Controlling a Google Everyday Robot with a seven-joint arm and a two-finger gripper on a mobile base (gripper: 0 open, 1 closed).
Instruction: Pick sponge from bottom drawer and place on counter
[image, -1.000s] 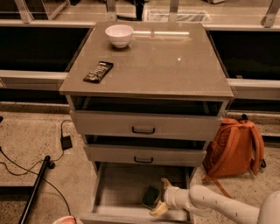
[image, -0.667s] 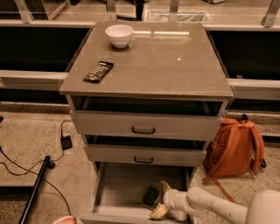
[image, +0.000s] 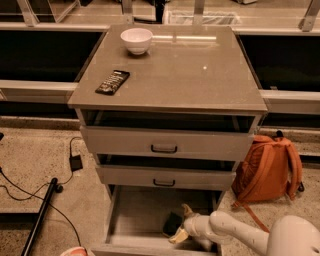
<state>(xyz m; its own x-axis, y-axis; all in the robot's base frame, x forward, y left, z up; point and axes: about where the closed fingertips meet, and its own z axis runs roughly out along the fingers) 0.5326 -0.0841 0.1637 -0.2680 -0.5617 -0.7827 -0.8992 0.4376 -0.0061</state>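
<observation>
My pincer (image: 182, 223), spread wide inside the deep grey bottom drawer (image: 135, 210), needed to straddle the small dark-green sponge (image: 172, 223) just ahead before closing squarely.

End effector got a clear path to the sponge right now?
Likely yes: bottom drawer is open, end effector sits inside it, fingers spread beside the sponge, nothing between them.
</observation>
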